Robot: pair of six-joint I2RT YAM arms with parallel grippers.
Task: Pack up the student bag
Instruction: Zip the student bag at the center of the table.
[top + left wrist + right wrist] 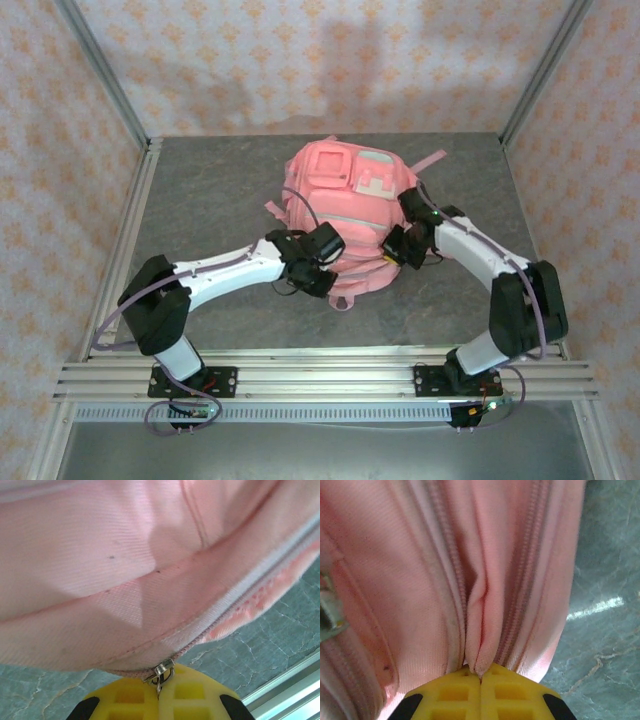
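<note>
A: Status on the student bag (345,205)?
B: We see it lying front up near the middle of the table (210,190), a bit toward the far side. Soft pink fabric, bulky, slumped. There's a pale mint patch (375,178) on the far-right part of the front, with a square pocket (328,170) just left of it.
A: Straps?
B: Pink. One strap end (432,160) sticks out at far right and another shows on the left. Small loop (343,300) at the near edge.
A: Claws?
B: Both are at the bag's near side. The left gripper (159,685) is clenched. Its yellow fingers are pressed together, with the metal zipper pull (162,670) pinched at their seam. The zipper runs up and right from there, pale tape with a mottled pink edge below it.
A: And the other?
B: The right gripper (480,676) is clenched too, grasping a raised fold (480,625) of the student bag's fabric between two zipper lines. The fold stands straight up from the fingertips.
A: Fabric?
B: Fine weave, with a few small dark specks in the left wrist view. There's a metal piece (329,612) at the left edge of the right wrist view, too cropped for us to identify.
A: Surface?
B: Grey stone-look table under the bag, aluminium rail (295,690) along its near edge.
</note>
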